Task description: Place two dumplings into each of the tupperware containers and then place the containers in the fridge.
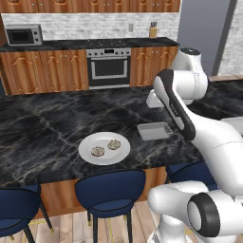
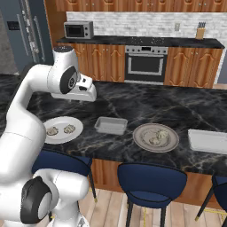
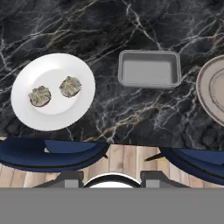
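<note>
1. The gripper (image 2: 91,94) hangs above the black marble tabletop (image 2: 133,104), clear of everything on it, pointing down over the near edge.
2. The jaws are spread open: in the hand view two dark stubs peek up at the bottom, and nothing sits between them.
3. Two dumplings (image 3: 40,96) (image 3: 70,86) lie side by side on a round white plate (image 3: 52,118), close together but seemingly not touching.
4. An empty container (image 3: 149,68), a shallow pale grey tray, sits on the tabletop just beside the white plate, apart from it.
5. On the far side of that container rests a round grey plate (image 2: 141,141) carrying more dumplings (image 2: 157,137); they blur together in the right base view, so their count is unclear.
6. A second container (image 2: 208,141) lies further along the tabletop beyond the grey plate, near the edge of the right base view.
7. The fridge (image 2: 26,31) stands behind the arm at the back left of the right base view, its door shut.
8. Blue stools (image 1: 111,192) stand tucked under the near edge of the tabletop.
9. An oven (image 1: 109,66) and a microwave (image 1: 23,34) sit along the back wall.
</note>
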You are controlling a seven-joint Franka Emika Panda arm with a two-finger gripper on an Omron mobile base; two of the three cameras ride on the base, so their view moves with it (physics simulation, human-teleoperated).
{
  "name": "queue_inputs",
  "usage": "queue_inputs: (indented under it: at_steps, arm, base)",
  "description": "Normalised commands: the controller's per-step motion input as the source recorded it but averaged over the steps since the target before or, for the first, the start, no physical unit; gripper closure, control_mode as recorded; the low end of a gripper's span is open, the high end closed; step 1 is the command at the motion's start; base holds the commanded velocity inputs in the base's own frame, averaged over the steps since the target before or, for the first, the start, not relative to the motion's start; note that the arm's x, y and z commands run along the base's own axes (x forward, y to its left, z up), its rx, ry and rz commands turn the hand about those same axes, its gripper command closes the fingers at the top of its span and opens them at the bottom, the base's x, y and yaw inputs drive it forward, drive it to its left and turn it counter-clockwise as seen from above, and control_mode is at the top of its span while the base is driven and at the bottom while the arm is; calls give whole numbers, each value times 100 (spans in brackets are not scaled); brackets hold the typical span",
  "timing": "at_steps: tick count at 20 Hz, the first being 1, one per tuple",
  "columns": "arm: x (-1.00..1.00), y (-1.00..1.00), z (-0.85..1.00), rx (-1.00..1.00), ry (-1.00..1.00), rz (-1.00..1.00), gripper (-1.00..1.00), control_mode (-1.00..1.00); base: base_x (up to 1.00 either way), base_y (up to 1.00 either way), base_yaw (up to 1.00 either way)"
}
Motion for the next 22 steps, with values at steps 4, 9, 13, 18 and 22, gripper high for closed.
queue_inputs:
  at_steps: [4,9,13,18,22]
  arm:
    - [0,40,-1,0,0,0,-100,-100]
    - [24,95,-30,0,1,3,-100,-100]
    - [19,56,-67,0,18,0,-100,-100]
    - [29,50,-79,0,23,0,-100,-100]
    - [31,0,-62,0,12,0,-100,-100]
  base:
    - [0,0,0]
    - [0,0,0]
    - [0,0,0]
    - [0,0,0]
    - [0,0,0]
